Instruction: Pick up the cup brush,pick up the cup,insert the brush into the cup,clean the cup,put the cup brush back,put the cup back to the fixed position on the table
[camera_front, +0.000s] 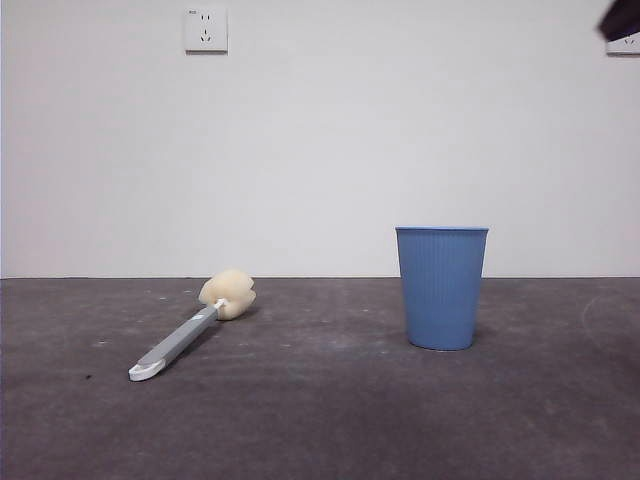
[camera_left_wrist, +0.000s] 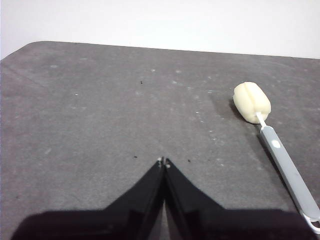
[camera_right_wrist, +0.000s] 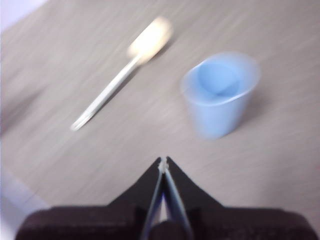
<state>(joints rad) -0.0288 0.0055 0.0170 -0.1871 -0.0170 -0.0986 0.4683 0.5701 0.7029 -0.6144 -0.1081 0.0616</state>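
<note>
The cup brush (camera_front: 190, 333) lies flat on the table (camera_front: 320, 420) at the left, its cream-yellow sponge head away from me and its white tip nearest. It also shows in the left wrist view (camera_left_wrist: 272, 145) and, blurred, in the right wrist view (camera_right_wrist: 122, 70). The blue cup (camera_front: 441, 287) stands upright and empty at the right; it also shows in the right wrist view (camera_right_wrist: 220, 92). My left gripper (camera_left_wrist: 163, 162) is shut and empty above bare table, apart from the brush. My right gripper (camera_right_wrist: 163, 161) is shut and empty, high above the table, with the cup and brush ahead of it.
A white wall stands behind the table with a socket (camera_front: 205, 29) at the upper left. A black tip of an arm (camera_front: 620, 20) shows at the top right corner of the front view.
</note>
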